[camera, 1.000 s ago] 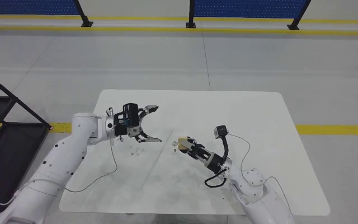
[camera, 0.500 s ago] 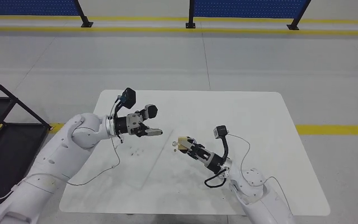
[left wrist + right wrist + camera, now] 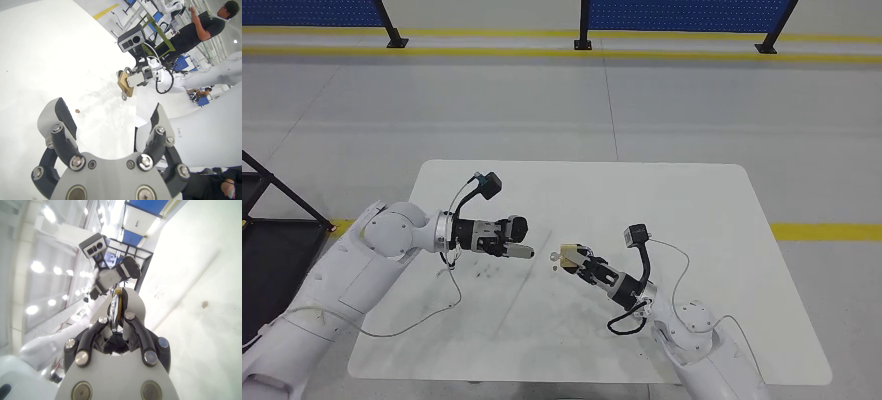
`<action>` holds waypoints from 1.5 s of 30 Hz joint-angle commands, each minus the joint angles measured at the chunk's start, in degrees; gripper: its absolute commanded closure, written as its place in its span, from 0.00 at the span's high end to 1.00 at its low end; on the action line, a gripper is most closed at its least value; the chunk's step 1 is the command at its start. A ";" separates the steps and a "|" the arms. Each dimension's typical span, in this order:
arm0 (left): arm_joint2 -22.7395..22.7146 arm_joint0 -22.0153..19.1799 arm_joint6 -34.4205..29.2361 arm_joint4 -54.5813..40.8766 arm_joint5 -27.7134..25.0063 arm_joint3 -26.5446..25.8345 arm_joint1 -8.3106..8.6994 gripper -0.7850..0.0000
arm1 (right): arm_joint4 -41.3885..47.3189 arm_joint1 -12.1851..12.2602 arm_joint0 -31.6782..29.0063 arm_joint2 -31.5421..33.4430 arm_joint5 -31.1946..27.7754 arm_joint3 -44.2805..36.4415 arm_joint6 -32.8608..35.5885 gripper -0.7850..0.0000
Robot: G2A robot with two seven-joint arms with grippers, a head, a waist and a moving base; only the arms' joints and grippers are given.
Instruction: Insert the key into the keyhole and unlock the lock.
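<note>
The brass lock [image 3: 566,251] was held off the table [image 3: 692,200], near the middle and a little toward the near side. The right gripper [image 3: 577,258] had its jaws clamped on the flat sides of the lock's body. In the right wrist view the lock [image 3: 118,291] sat edge-on between the two fingers of the right gripper [image 3: 121,294]. Its shiny shackle lay toward the palm and its brass body reached toward the fingertips.

In the left wrist view the lock [image 3: 123,81] stood tilted, shackle uppermost, with the right gripper [image 3: 130,80] holding it from the right. A silver key [image 3: 123,97] stuck out of the end opposite the shackle, in line with the lock's long axis. In the top view the key [image 3: 554,263] pointed left and slightly near, away from the right arm and toward the left arm's side of the table.

The left gripper [image 3: 525,248] hung above the table to the left of the lock, near it but apart from it. Its jaws were spread wide with nothing between them, as the left wrist view of the left gripper [image 3: 108,108] showed. They faced right, toward the key end of the lock. From the right wrist view, the left gripper [image 3: 129,269] appeared just beyond the lock.

A small brown crumb [image 3: 77,111] lay on the table between the two arms.
</note>
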 commanded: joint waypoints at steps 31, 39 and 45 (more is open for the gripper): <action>7.34 1.75 -1.39 -19.98 -3.91 10.25 -5.59 1.00 | 0.00 0.00 0.00 0.00 0.00 0.00 0.00 0.00; 9.21 1.26 -0.20 -19.60 -5.11 11.28 -7.12 0.40 | 0.00 0.00 0.00 0.00 0.00 0.00 0.00 0.00; 9.97 0.81 0.26 -19.89 -5.56 11.95 -7.83 0.31 | 0.00 0.00 0.00 0.00 0.00 0.00 0.00 0.00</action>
